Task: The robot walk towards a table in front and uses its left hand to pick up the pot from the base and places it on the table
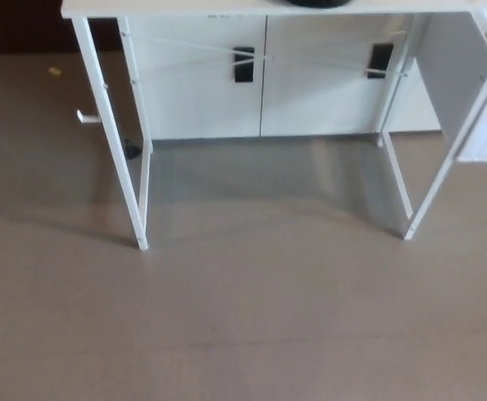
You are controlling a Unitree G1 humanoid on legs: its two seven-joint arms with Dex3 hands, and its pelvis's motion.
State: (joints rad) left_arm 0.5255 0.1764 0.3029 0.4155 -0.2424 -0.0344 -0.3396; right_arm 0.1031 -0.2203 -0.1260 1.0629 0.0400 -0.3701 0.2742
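1. Nearest the camera, bare grey-brown floor (243, 334) stretches in front of the table (134, 192). Neither the left hand nor the right hand is in the picture, so their state cannot be told.
2. The white table stands ahead on thin legs, with only the front edge of its top showing.
3. On the table's top, cut off by the picture's upper edge, sits a dark rounded object (317, 2) (pot or base, too little shows to say).
4. Behind the table stands a white cabinet (201, 92) with two black handles (244, 64).
5. Progress, as a judgement: the robot is not yet at the table. Closing in, gripping the pot with the left hand, lifting it and setting it down all remain.
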